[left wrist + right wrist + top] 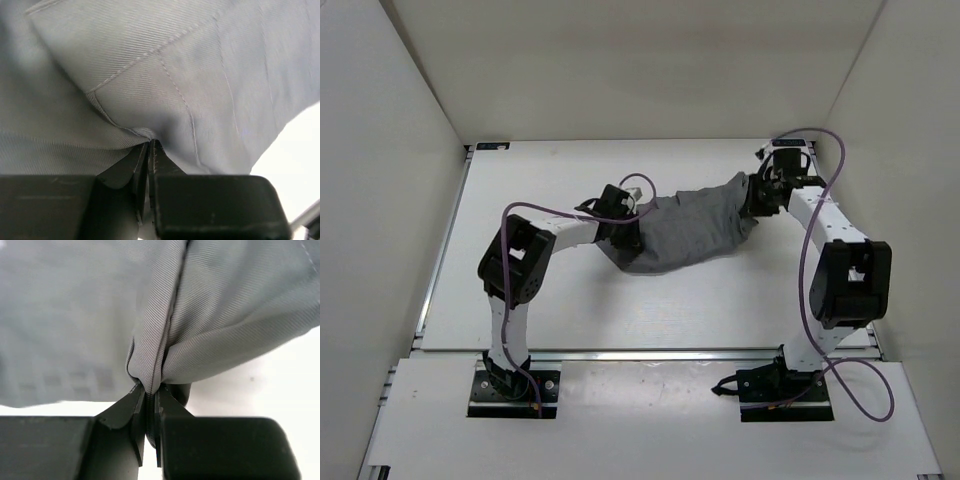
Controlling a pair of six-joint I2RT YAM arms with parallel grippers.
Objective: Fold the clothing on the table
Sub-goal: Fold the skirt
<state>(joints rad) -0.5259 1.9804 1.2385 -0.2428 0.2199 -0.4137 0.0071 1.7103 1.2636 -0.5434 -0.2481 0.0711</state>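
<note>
- Between the left gripper [150, 145] and the right gripper [150, 387], what lies?
- A grey skirt [690, 235], bunched in a band running from one to the other. Each gripper's jaws are pressed together, pinching a fold of its cloth.
- Which step is that?
- Probably both ends are grasped, ready for spreading. The next move calls for drawing the grippers apart evenly.
- Any room?
- Bare white table [570, 310] lies nearward of both grippers; a side wall [910, 150] stands near, outward of the right one
</note>
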